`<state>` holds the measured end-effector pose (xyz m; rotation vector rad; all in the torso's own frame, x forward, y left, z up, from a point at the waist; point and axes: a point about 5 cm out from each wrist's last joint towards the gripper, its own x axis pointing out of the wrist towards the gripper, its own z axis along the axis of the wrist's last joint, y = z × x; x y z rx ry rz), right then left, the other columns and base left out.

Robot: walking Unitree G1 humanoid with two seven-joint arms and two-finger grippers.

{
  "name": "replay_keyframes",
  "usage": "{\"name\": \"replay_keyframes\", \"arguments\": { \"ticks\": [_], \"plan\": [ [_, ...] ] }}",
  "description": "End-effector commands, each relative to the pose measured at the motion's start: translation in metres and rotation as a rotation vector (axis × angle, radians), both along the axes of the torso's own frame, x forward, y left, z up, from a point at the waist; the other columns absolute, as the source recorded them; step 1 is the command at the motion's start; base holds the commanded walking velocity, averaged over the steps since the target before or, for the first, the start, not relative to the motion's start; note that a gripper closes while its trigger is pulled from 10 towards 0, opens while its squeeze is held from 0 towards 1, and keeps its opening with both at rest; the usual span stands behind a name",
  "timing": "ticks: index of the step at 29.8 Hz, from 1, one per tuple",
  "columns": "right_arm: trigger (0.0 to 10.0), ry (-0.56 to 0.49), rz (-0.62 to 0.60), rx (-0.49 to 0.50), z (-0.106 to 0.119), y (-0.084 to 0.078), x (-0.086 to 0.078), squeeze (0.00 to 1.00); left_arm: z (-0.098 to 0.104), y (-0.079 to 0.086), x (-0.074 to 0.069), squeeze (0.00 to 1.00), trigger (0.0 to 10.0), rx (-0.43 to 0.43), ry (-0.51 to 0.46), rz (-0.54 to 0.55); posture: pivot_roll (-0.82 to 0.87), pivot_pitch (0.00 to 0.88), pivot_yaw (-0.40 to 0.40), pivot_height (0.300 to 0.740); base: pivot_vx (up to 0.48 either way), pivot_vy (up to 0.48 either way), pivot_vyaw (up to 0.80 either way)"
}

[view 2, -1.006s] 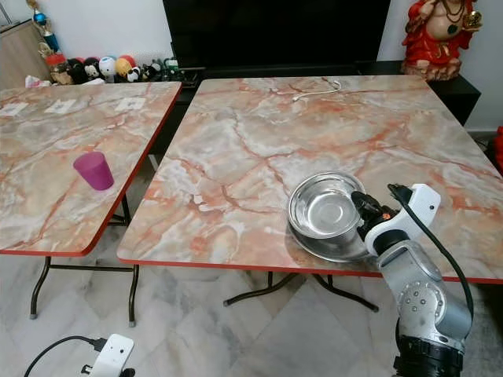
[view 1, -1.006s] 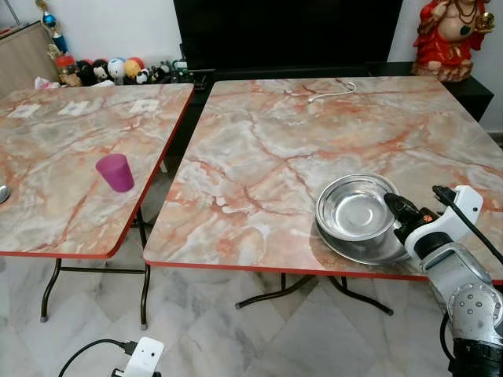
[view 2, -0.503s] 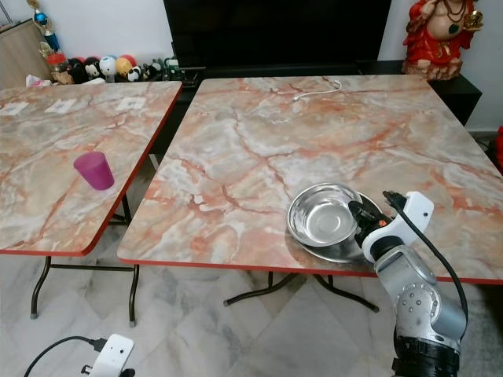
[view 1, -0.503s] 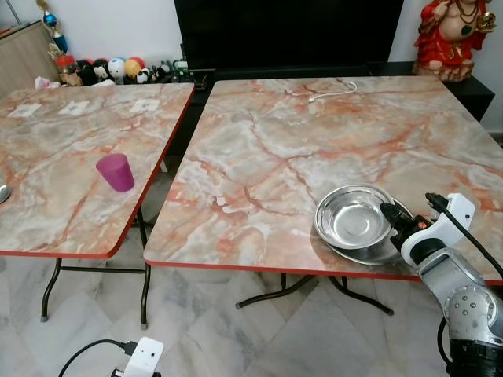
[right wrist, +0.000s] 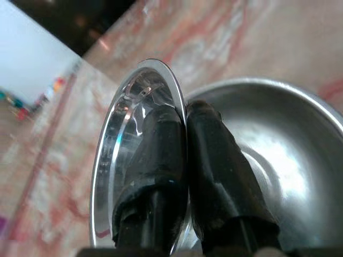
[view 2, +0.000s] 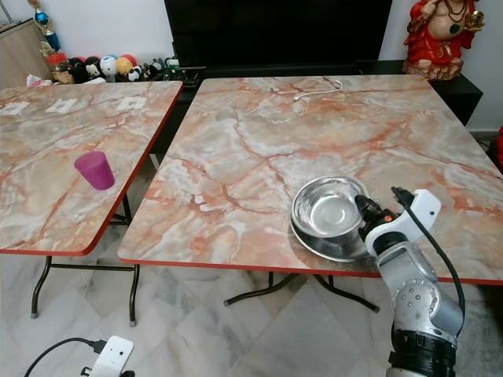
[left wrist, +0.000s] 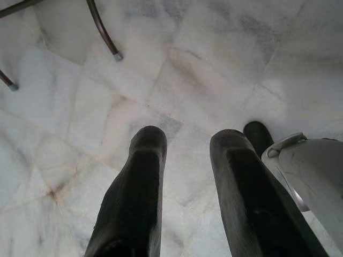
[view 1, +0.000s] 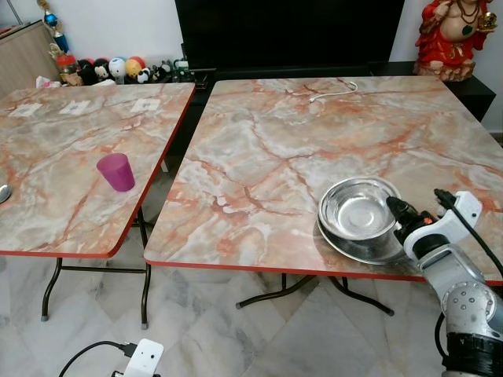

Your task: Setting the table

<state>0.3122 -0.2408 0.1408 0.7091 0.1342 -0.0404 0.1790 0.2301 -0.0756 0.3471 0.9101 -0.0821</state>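
Two marble-patterned tables stand side by side. The left table [view 1: 63,157] carries one purple cup [view 1: 115,171] near its right edge. The left gripper [left wrist: 185,160] hangs over the tiled floor [left wrist: 214,69], its two fingers spread apart. On the right table [view 1: 314,133], toward its near right corner, one steel bowl [view 1: 357,214] sits tilted on one steel plate [view 1: 354,247]. The right gripper [right wrist: 185,123] pinches the bowl's rim between its two fingers. One white cable [view 1: 330,90] lies at the far edge.

Right arm is stretched forward, its gripper [right wrist: 185,115] pinched on a bowl [right wrist: 300,150] rim. Left gripper [left wrist: 185,142] hangs low, fingers apart.
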Motion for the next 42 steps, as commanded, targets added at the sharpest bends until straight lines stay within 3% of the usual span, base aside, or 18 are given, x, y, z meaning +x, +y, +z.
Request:
{"name": "replay_keyframes", "arguments": {
  "ticks": [1, 35, 36, 42],
  "plan": [
    [10.0, -0.028, -0.005, 0.037, 0.004, 0.0, 0.003, 0.0, -0.001, 0.006, -0.005, 0.0, 10.0, 0.009, 0.018, 0.012, -0.09, 0.0, 0.052, 0.74, 0.0, 0.0, 0.0],
    [10.0, 0.072, -0.013, -0.064, -0.018, -0.007, -0.003, 0.04, -0.001, 0.006, -0.004, 0.0, 10.0, 0.008, 0.023, -0.004, -0.08, 0.0, 0.058, 0.74, 0.0, 0.0, 0.0],
    [10.0, 0.073, -0.014, -0.067, -0.018, -0.007, -0.004, 0.51, -0.001, 0.005, -0.004, 0.0, 10.0, 0.008, 0.022, -0.004, -0.08, 0.0, 0.058, 0.74, 0.0, 0.0, 0.0],
    [10.0, 0.075, -0.017, -0.08, -0.019, -0.009, -0.004, 0.49, -0.001, 0.004, -0.003, 0.0, 10.0, 0.007, 0.022, -0.005, -0.08, 0.0, 0.058, 0.74, 0.0, 0.0, 0.0]
  ]
}}
